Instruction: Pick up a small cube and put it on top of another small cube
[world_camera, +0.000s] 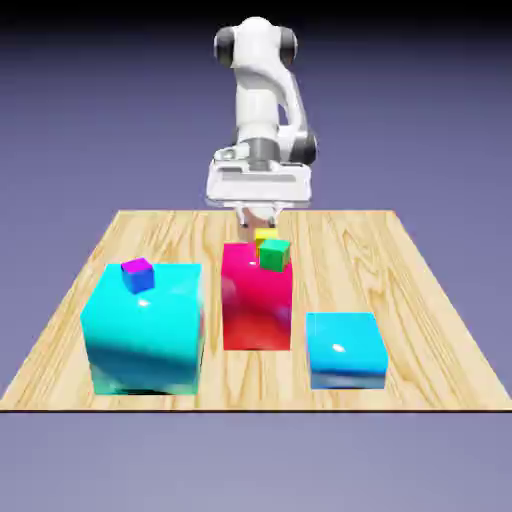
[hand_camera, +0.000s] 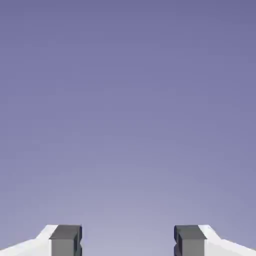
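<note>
Near the table's (world_camera: 350, 260) far edge: arm (world_camera: 260, 95) bent, hand to backdrop (hand_camera: 128, 110).
Pincer (hand_camera: 128, 241): fingers apart.
Small cubes: purple (world_camera: 138, 275) on cyan block (world_camera: 148, 335); green (world_camera: 274, 254) at red block's (world_camera: 256, 305) top, yellow (world_camera: 266, 234) behind green.

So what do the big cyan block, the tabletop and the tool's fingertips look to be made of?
Cyan block: probably glossy plastic or painted, going by its smooth, even colour and small bright highlight.
Tabletop: looks like pale wood, with darker grain lines showing; finish unclear.
Fingertips: matt dark grey, perhaps rubber or metal; the flat shading leaves it open.
</note>
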